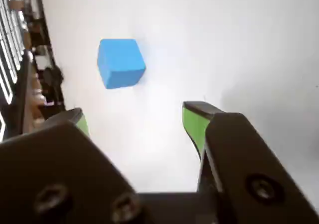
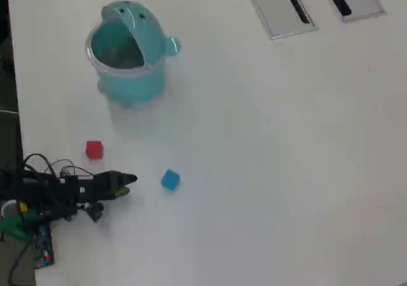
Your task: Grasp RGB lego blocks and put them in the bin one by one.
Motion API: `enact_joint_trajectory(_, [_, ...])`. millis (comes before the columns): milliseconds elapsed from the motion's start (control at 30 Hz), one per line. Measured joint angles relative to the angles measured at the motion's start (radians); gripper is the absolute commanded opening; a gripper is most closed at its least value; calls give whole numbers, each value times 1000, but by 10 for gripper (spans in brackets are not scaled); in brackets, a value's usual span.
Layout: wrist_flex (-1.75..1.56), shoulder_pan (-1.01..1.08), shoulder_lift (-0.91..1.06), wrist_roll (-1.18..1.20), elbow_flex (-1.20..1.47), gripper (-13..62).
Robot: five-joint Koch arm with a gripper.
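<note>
Gripper [image 1: 134, 122] is partly open, empty, nothing between the green-padded jaws. In the overhead view it [image 2: 130, 180] sits low near the left edge of the tabletop [image 2: 286, 159], pointing right toward the blue block [image 2: 170, 180].

Blue block lies near but apart from the jaw tips, on bare tabletop well in from the left edge. In the wrist view the blue block [image 1: 120, 62] is ahead and off toward the left jaw, and turned at an angle to the jaws.

Red block [image 2: 94, 149] sits up-left of the blue one, close to the left edge, just beside the arm. Bin [image 2: 127, 76] stands upright toward the top-left corner and looks empty; neither block is in it yet.

Risks, judged from here:
- block off-centre, so a straight advance likely lets the left jaw tip hit and push it away
- block rotated, so the jaws may close on corners and it twists or pops out
- the arm swinging may brush the red block and knock it toward the edge
- a poor grip could drop the block short of the bin, or the hood could clip it on release
</note>
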Motion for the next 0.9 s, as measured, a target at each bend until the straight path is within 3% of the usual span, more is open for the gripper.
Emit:
enact_joint_trajectory(600, [-187, -48, 0, -66, 0, 323])
enact_joint_trajectory(900, [-288, -25, 0, -245, -8, 329])
